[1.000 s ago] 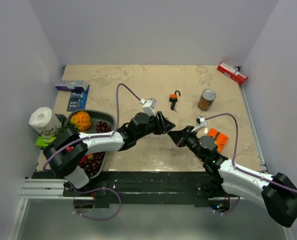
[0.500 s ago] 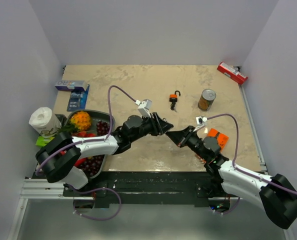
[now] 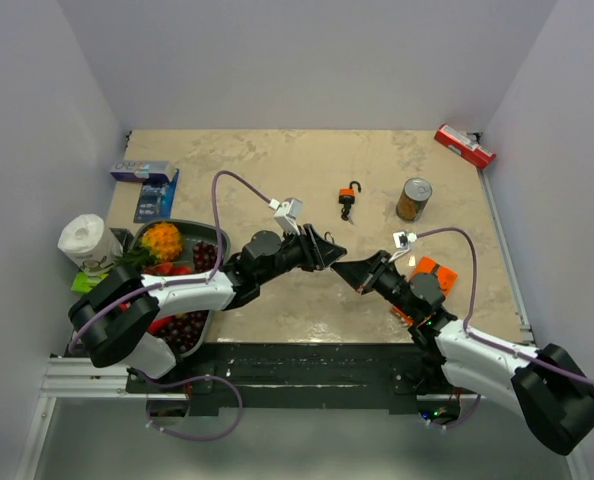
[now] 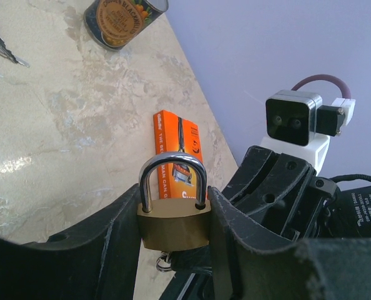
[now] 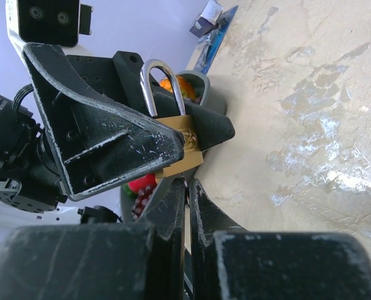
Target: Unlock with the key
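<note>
The key [image 3: 346,212] is tiny. It is held in the closed fingertips of the right claw, at the underside of the brass padlock. The brass padlock [image 4: 173,230] has a steel shackle, which is closed. It stands upright above the table's near middle, gripped by its sides in the left claw [image 3: 329,250]. A small metal ring [image 4: 165,262] shows under its body.
</note>
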Available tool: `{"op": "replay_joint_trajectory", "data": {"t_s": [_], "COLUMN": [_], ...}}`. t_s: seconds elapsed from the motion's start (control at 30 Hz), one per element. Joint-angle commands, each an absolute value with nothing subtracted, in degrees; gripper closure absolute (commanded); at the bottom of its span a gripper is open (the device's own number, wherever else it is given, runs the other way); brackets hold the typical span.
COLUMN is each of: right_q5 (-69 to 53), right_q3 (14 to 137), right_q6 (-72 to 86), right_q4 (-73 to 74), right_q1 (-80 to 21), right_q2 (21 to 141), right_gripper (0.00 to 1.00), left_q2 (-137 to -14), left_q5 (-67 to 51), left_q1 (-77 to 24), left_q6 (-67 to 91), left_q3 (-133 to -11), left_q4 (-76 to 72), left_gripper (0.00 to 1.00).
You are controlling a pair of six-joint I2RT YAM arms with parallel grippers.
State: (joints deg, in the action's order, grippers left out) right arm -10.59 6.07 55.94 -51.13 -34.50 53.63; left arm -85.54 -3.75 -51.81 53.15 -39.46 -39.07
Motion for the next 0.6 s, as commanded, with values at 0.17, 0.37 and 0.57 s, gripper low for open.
{"op": "replay_joint_trajectory", "data": {"t_s": [0.17, 0.37, 0.57], "right_q5": [-5.3, -5.4, -6.2], "right_q3": [10.2, 10.7, 9.8], "right_q6": [49.1, 45.8, 43.3], "right_q4": [-40.6, -32.6, -26.0], "right_q1": [-33.2, -33.2, -33.2], "right_q2": [47.6, 44.2, 39.8], "right_gripper": [1.0, 0.69, 0.43], "left_q2": [-84.2, -85.5, -86.1], "left_q5": [-9.7, -9.9, -15.6], "left_q1": [-52.9, -50.6, -44.3], "left_q6": [53.4, 53.2, 53.2], "left_q3": [-42.0, -47.0, -48.8], "left_q4": [-37.2, -31.1, -29.8], "left_gripper": [1.0, 1.0, 1.0]}}
